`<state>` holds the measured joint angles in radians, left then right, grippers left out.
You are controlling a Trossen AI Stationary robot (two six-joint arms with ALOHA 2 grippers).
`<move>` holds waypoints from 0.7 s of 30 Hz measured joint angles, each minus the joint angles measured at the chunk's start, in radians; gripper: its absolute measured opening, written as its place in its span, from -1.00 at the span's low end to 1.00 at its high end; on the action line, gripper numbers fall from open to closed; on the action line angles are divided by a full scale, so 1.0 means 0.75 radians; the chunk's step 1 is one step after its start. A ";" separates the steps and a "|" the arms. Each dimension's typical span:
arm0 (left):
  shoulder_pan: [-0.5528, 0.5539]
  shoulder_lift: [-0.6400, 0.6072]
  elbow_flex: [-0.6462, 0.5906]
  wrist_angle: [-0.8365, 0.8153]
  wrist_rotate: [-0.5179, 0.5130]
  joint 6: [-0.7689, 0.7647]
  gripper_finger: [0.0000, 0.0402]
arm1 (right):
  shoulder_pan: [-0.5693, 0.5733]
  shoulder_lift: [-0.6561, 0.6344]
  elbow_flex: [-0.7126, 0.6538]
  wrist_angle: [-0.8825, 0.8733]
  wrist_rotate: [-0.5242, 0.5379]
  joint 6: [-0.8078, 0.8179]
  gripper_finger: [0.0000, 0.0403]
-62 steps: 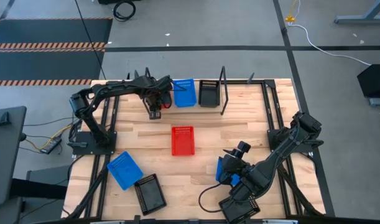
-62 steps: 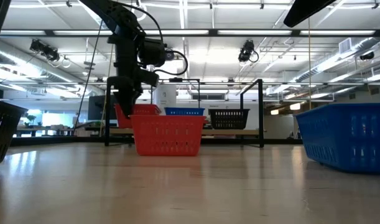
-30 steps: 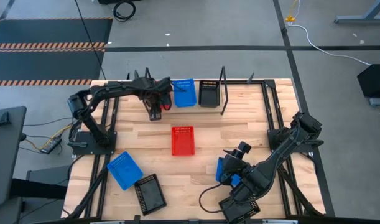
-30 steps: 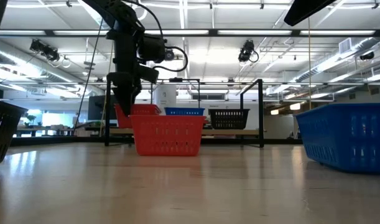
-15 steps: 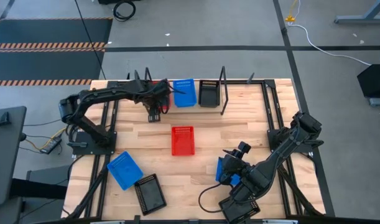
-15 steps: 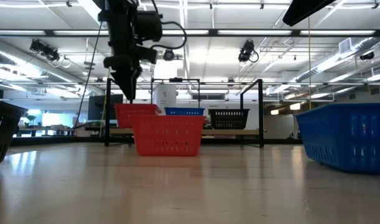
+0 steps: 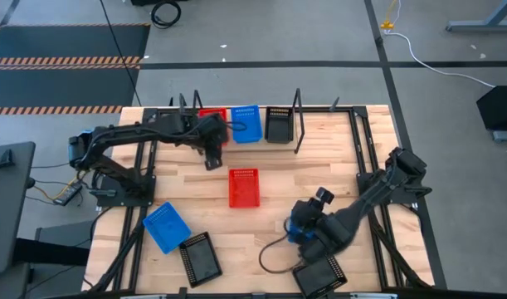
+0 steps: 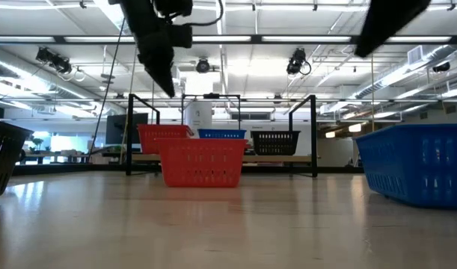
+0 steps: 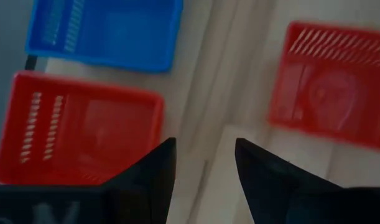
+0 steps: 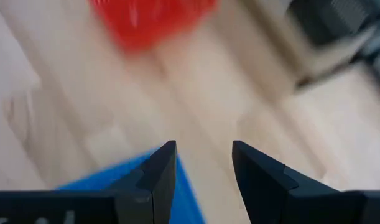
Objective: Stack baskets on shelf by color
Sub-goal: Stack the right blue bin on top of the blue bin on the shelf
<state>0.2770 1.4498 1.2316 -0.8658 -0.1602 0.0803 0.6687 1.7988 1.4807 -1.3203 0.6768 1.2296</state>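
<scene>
On the shelf (image 7: 261,144) at the table's far edge stand a red basket (image 7: 210,116), a blue basket (image 7: 247,123) and a black basket (image 7: 278,124), side by side. A second red basket (image 7: 244,187) rests on the table's middle. My left gripper (image 7: 212,159) is open and empty, raised between the shelf and that basket; its wrist view shows the shelf's red basket (image 9: 84,134) and the table's red basket (image 9: 333,81). My right gripper (image 7: 303,234) is open over another blue basket (image 10: 127,180) at the near right.
A blue basket (image 7: 166,227) and a black basket (image 7: 200,258) lie at the near left. Another black basket (image 7: 319,276) lies at the near right edge. Black wire uprights (image 7: 298,124) stand at the shelf's ends. Bare wood lies around the middle red basket.
My left gripper has risen from the red basket on the shelf and drawn back a little toward the table's near edge; that basket stays on the shelf. My right gripper has stayed nearly in place over the blue basket.
</scene>
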 joint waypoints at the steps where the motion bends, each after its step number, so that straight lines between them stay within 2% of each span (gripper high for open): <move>1: -0.024 0.000 0.000 0.018 0.001 -0.012 -0.14 | -0.017 0.000 0.000 0.001 -0.084 -0.009 -0.19; 3: -0.082 0.000 0.000 0.057 -0.001 -0.012 -0.14 | -0.039 0.000 0.000 0.015 -0.195 -0.042 -0.19; 7: -0.196 0.000 0.000 0.133 0.001 -0.017 -0.14 | -0.049 0.000 0.000 0.046 -0.295 -0.121 -0.19; 12: -0.341 0.000 0.000 0.149 0.000 0.009 -0.14 | -0.048 0.000 0.000 0.074 -0.489 -0.138 -0.19; 16: -0.438 0.000 0.000 0.128 -0.003 -0.007 -0.14 | -0.029 0.000 0.000 0.081 -0.673 -0.049 -0.19; 21: -0.523 0.005 -0.001 0.134 -0.005 -0.022 -0.14 | -0.020 0.000 0.000 0.131 -0.740 0.165 -0.19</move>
<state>-0.1150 1.4532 1.2312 -0.7655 -0.1642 0.0641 0.6539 1.7988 1.4807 -1.2217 0.1216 1.3534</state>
